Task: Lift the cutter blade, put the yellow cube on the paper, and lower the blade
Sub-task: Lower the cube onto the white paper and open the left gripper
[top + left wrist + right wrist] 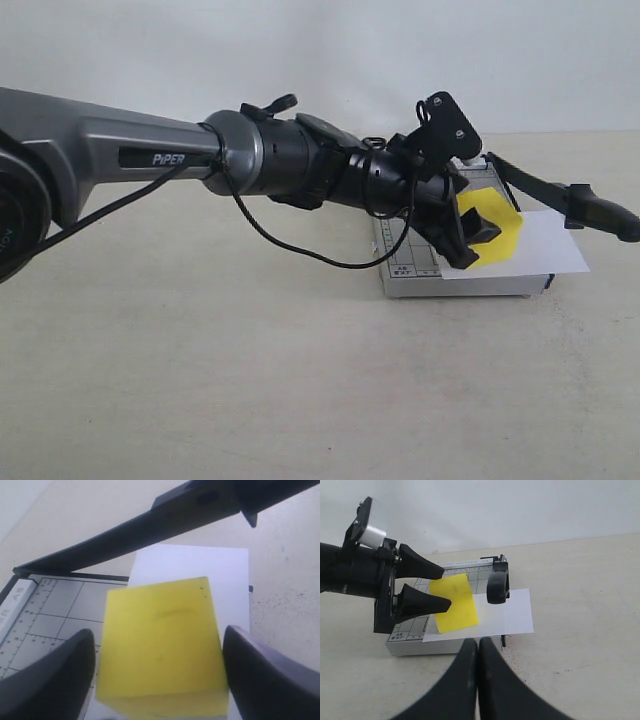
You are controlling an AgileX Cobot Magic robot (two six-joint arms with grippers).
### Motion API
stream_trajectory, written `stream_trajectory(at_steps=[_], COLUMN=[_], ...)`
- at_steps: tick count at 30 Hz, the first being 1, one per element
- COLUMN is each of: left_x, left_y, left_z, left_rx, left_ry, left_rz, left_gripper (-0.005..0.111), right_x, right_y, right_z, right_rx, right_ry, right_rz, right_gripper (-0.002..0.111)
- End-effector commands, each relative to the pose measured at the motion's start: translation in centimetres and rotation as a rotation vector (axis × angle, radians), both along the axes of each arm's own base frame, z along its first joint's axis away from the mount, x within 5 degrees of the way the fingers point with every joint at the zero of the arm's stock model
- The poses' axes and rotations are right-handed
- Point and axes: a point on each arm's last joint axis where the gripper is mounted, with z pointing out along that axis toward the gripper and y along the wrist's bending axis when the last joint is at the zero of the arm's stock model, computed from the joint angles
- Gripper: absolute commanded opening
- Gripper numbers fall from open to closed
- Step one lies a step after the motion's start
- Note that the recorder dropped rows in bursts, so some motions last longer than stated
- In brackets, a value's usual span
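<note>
- The yellow cube (495,225) is at centre right of the exterior view, with the paper (548,245) beneath it. Whether its lower edge touches the sheet cannot be told.
- The left gripper (478,232) reaches in from the left of the frame and appears clamped on the cube, one finger on each side.
- The paper lies across the grey trimmer base (410,272) and overhangs it toward the lower right.
- The blade (530,177) stands raised above the sheet, sloping out to its thick handle (600,212) at the right edge of the frame, with nothing holding it.
- The right gripper (478,642) faces the trimmer with its fingers pressed together and empty.
- The step in hand looks like the set-down. Done well, the cube has a full face resting on the paper and is kept on the base side, clear of the blade's closing path.
- The fingers should then part straight outward, so the cube is not nudged and the loose sheet is not dragged.
</note>
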Motion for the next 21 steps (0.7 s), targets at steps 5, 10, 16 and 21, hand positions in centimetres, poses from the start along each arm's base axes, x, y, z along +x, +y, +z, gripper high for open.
stream_trajectory(at_steps=[5, 10, 16, 21], left_x=[-0.6, -1.6, -1.7, -1.9], left_y=[0.9, 1.6, 2.0, 2.1], left_z=[3.3, 4.8, 6.0, 6.3], left_rx=[0.081, 0.134, 0.155, 0.15], left_ry=[0.037, 0.119, 0.111, 0.133], left_rz=[0.004, -0.009, 0.003, 0.007], left_gripper=[0.038, 0.005, 0.004, 0.004], right_x=[0.0, 0.0, 0.0, 0.0], right_y=[0.0, 0.0, 0.0, 0.0], right_z=[-0.1, -0.1, -0.1, -0.1], right_rx=[-0.007, -0.007, -0.007, -0.007], right_ry=[-0.004, -0.004, -0.004, -0.004], right_rz=[0.0, 0.0, 0.0, 0.0], right_gripper=[0.0, 0.0, 0.0, 0.0])
